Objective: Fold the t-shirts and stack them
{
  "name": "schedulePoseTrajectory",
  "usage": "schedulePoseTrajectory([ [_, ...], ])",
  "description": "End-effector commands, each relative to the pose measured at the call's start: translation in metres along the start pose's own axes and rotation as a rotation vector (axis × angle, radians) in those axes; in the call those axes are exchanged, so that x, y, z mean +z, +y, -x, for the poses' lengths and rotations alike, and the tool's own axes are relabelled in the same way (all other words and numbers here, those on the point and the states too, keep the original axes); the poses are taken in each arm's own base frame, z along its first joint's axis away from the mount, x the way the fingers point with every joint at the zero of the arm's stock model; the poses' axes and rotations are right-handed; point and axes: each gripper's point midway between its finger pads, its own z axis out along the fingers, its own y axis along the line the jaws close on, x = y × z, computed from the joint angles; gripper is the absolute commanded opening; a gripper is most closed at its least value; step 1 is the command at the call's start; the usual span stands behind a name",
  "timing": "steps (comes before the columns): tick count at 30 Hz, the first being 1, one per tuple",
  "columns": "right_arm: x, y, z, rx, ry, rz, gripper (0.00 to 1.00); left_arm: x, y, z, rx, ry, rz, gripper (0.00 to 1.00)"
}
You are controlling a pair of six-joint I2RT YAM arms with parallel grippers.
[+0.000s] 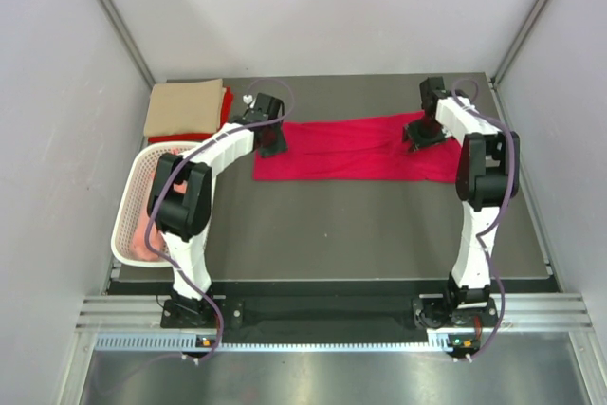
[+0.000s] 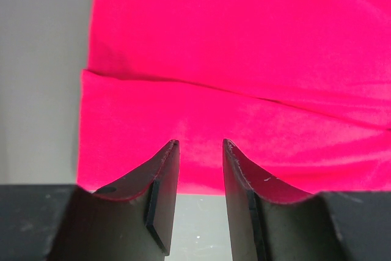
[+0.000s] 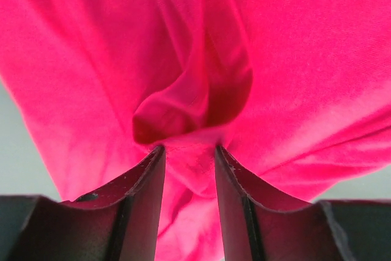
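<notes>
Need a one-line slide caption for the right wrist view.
Right gripper straddling a bunched fold of the crimson red cloth t-shirt.

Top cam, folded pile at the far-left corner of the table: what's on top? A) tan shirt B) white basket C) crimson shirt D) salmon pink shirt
A: the tan shirt lies folded on top, with a strip of red shirt showing under its near edge.

The left arm (image 1: 228,144) and right arm (image 1: 471,234) have white shells, black joint housings (image 1: 180,198) and trailing grey-purple cables (image 1: 513,168); the jaws are matte black wedges.
</notes>
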Motion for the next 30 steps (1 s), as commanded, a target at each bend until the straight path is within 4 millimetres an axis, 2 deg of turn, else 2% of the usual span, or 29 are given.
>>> schedulePoseTrajectory([
  [1, -0.001, 0.011, 0.003, 0.048, 0.024, 0.003, 0.38, -0.022, -0.016, 0.019, 0.022, -0.056, -0.046, 0.40],
  [6, 0.001, 0.019, 0.005, 0.054, 0.042, 0.028, 0.38, -0.022, -0.019, 0.019, 0.037, -0.061, -0.043, 0.40],
  [12, 0.000, 0.047, 0.014, -0.033, 0.015, 0.132, 0.32, -0.019, -0.023, 0.019, 0.042, -0.056, -0.051, 0.40],
  [17, -0.004, 0.068, 0.009, -0.244, 0.004, 0.246, 0.29, -0.016, -0.028, 0.017, 0.048, -0.047, -0.060, 0.40],
  [21, -0.002, 0.077, 0.004, -0.428, 0.001, 0.327, 0.30, -0.013, -0.029, 0.012, 0.054, -0.037, -0.055, 0.40],
  [25, -0.001, 0.077, -0.005, -0.563, 0.015, 0.383, 0.31, -0.012, -0.023, 0.008, 0.057, -0.031, -0.037, 0.40],
  [28, -0.002, 0.073, -0.003, -0.640, -0.008, 0.378, 0.32, -0.010, -0.020, 0.002, 0.060, -0.022, -0.027, 0.40],
  [30, -0.002, 0.067, 0.005, -0.613, -0.042, 0.326, 0.32, -0.010, -0.020, 0.001, 0.054, -0.021, -0.025, 0.40],
])
